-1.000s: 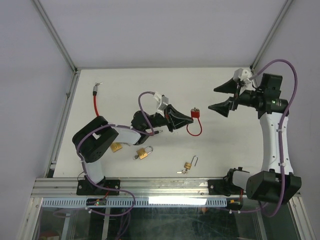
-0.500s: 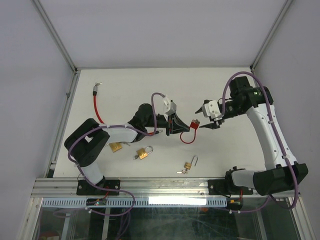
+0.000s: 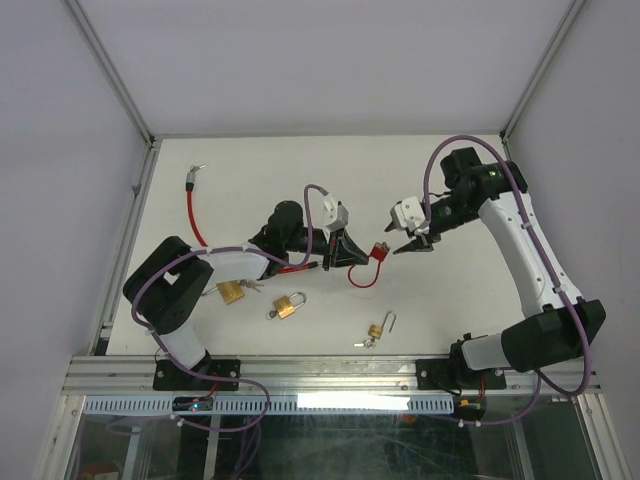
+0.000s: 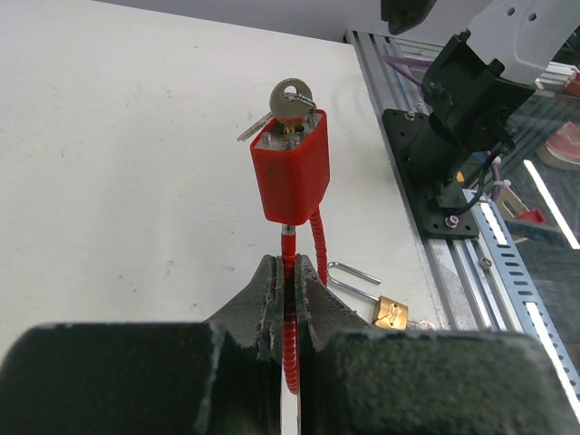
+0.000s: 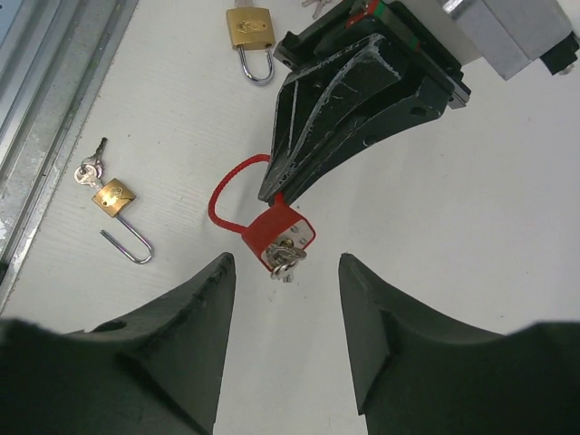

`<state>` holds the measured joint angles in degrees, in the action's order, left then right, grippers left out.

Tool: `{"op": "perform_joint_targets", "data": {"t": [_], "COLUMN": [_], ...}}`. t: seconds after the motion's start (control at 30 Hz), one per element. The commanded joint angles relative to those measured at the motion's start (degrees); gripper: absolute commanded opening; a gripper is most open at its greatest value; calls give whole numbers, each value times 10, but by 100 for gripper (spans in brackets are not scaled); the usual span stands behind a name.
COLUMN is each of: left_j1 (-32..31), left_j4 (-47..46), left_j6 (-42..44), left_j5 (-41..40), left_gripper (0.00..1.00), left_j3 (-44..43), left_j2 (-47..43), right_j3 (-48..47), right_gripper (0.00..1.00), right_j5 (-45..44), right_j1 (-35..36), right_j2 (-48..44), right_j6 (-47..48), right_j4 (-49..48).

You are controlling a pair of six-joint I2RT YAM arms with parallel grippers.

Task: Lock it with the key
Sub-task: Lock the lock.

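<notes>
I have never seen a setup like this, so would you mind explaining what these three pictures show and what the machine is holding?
These are two robot arms bolted at the near edge of a white table, each ending in a two-finger gripper. The wide picture comes from a fixed camera above and behind them. The other two come from cameras on the wrists, so each shows its own fingers. The left gripper is shut on the cable of a red cable lock, which has a key in its end. The right gripper is open, its fingers either side of that key without touching it. On the table lie a brass padlock with its shackle open, two other brass padlocks and a second red cable.
</notes>
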<state>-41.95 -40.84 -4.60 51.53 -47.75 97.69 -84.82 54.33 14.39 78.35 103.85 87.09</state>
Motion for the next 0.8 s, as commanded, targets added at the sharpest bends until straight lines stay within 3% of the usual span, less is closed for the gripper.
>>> {"op": "perform_joint_targets", "data": {"t": [0.0, 0.77], "left_j1": [0, -2], "left_j4": [-14, -6], "left_j6": [28, 26], "left_j5": [30, 48], "left_gripper": [0, 0], "left_j3": [-22, -23], "left_j2": [-37, -47], "right_j3": [-29, -31], "right_gripper": [51, 36], "right_j5": [14, -15], "right_j1": [15, 39], "right_j2": [23, 58], "right_j6": [-2, -21], "right_j4": [7, 7]}}
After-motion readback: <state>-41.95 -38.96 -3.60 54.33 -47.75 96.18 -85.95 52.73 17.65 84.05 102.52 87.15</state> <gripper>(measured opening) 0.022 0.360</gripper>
